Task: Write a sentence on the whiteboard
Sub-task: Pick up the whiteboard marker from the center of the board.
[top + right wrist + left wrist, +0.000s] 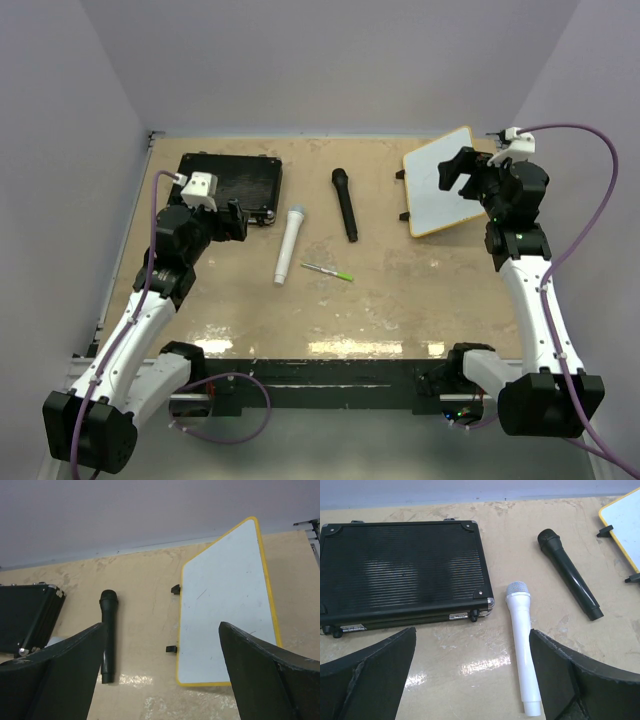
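Spread wide and holding nothing, the left pincer (472, 635) is seen closest, at 9 o'clock on the tan worktop (400, 300). Just beyond it a black case (400, 565) is laid flat at 10 o'clock, lid shut. At the case's 3 o'clock side a white microphone (522, 645) is laid with its mesh head toward 12 o'clock. A black microphone (570, 575) is laid farther toward 3 o'clock, apart from it, head also toward 12. A thin green marker (328, 271) is seen near the worktop's middle, at 4 o'clock of the white microphone's base. The whiteboard (225, 605), white with a yellow rim, is set askew at 2 o'clock, with two small black clips (175, 588) on its 9 o'clock edge and only faint specks on its surface. The right pincer (162, 625) is held over the board's 3 o'clock edge, jaws parted and empty; it does not touch the board.
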Motion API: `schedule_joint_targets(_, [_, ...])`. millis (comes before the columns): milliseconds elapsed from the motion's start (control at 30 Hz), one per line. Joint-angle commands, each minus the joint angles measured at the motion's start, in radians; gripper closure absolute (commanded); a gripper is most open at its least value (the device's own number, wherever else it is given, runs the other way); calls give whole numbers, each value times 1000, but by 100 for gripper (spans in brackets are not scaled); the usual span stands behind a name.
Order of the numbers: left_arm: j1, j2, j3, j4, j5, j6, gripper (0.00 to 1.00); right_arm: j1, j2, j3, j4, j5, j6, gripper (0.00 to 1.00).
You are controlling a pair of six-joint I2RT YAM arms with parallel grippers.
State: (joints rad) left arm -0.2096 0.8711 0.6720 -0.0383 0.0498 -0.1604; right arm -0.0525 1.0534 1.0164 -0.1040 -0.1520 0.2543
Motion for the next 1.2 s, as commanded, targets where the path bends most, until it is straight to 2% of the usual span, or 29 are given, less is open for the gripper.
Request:
schedule_joint_targets(0, [6, -9, 14, 46, 10, 19, 0, -1, -3, 5, 38, 3, 2, 1])
schedule_joint_targets(233, [4, -12, 14, 48, 34, 19, 0, -1, 7, -1, 41, -182, -84, 1])
schedule_joint_targets(333, [4, -12, 12, 51, 62, 3, 0, 5, 22, -2, 44, -369, -168, 1])
schedule_joint_targets(400, [4, -18, 12, 52, 71, -19, 0, 19, 39, -4, 33, -587, -298, 1])
schedule_joint_targets(500, [6, -40, 20, 40, 88, -108, 0, 103, 65, 20, -34, -678, -435, 1])
schedule_joint_targets(633, [6, -98, -21, 52, 197, -299, 0, 261, 127, 54, -108, -635, -575, 1])
schedule_joint_targets(800, [6, -190, -113, 63, 263, -454, 0, 477, 246, 68, -166, -597, -734, 1])
schedule_joint_targets(933, [6, -208, -192, 72, 305, -557, 1, 687, 350, 74, -149, -440, -819, 1])
schedule_joint_targets(967, [6, -207, -219, 75, 305, -567, 1, 756, 409, 83, -146, -352, -828, 1])
schedule_joint_targets(1100, [6, -190, -262, 87, 321, -588, 4, 844, 562, 155, -178, -187, -833, 2])
schedule_joint_targets(1167, [4, -187, -267, 77, 317, -584, 4, 862, 609, 174, -178, -120, -822, 7])
